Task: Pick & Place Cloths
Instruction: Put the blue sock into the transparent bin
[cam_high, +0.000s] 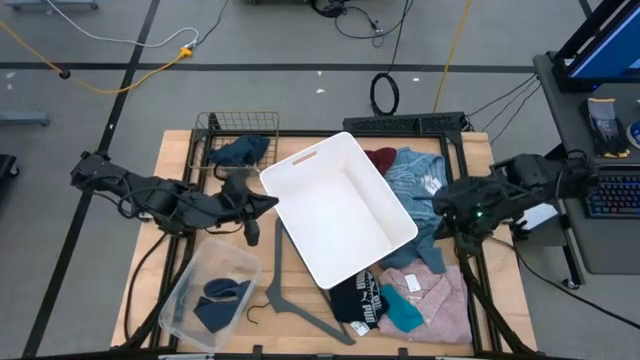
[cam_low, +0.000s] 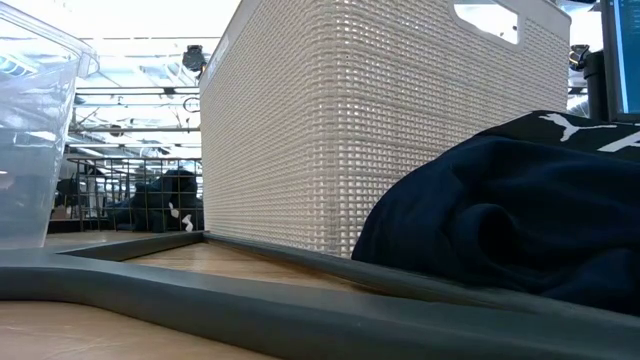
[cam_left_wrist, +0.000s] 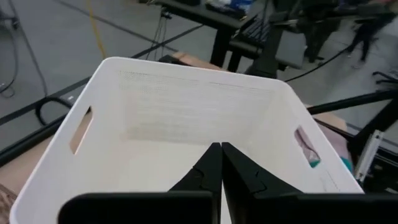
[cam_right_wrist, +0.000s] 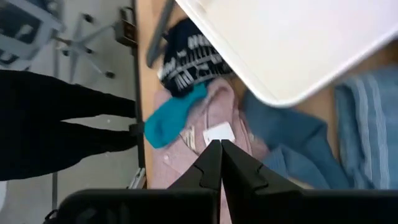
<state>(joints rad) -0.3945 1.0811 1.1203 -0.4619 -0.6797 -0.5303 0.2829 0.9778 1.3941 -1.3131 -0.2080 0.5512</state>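
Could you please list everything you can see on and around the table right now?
white basket: one, white, table centre, empty
clear bin: one, transparent, front left, navy cloth inside
wire basket: one, dark, back left, holding a navy garment
light-blue shirt: one, white tag, right of the white basket
maroon cloth: one, back right
pink shirt: one, front right
teal cloth: one, on the pink shirt
black cloth: one, white print, front
grey hanger: one, front centre
left pincer: shut, at the white basket's left edge
right pincer: shut, over the light-blue shirt
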